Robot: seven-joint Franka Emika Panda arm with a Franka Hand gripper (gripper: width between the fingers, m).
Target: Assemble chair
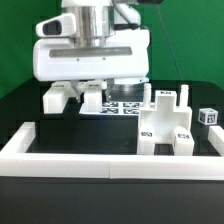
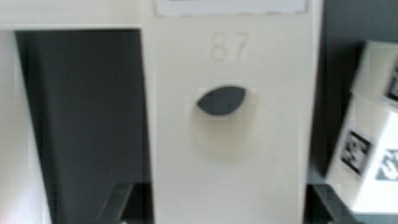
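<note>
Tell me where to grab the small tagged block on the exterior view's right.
Take the block by two opposite side faces, coming from straight above. It sits alone on the table, apart from the chair, so its sides look free, and its flat parallel faces should pinch well.

**Backdrop and fixtures**

A black tabletop carries the scene. A long low white barrier wall runs across its near side, with a short arm turning back at each end. Beyond the wall, near the middle, the marker board lies flat, its black-and-white tags partly hidden. A green backdrop stands behind.
</note>
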